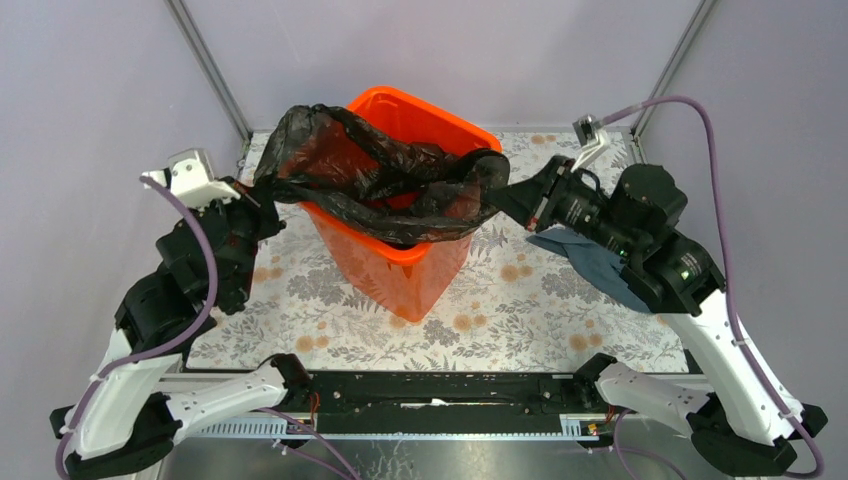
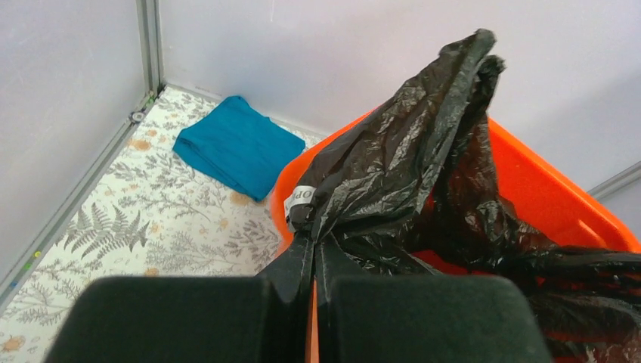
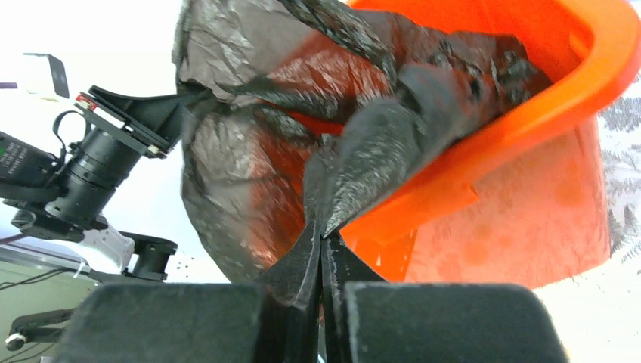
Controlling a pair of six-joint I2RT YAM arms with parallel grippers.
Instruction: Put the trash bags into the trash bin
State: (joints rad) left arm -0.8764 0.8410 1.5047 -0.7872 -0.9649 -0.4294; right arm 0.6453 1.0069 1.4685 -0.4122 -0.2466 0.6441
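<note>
The left gripper (image 2: 313, 253) and right gripper (image 3: 323, 238) each pinch an edge of the black bag (image 1: 400, 185), which is stretched across the mouth of the orange bin (image 1: 400, 275) and sags partly inside. It seems best to spread the edges evenly and lower them together, without tipping the bin.

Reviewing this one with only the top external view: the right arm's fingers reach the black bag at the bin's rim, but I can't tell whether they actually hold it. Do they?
Observer: Yes. The right wrist view shows the right gripper shut on a pinched fold of the trash bag, close beside the trash bin rim.
Operator: And the left side?
Observer: The left wrist view shows the left gripper shut on the bag's edge, beside a small white label.
Operator: Anything hidden behind the left arm?
Observer: A folded teal cloth lies on the table near the far corner.
</note>
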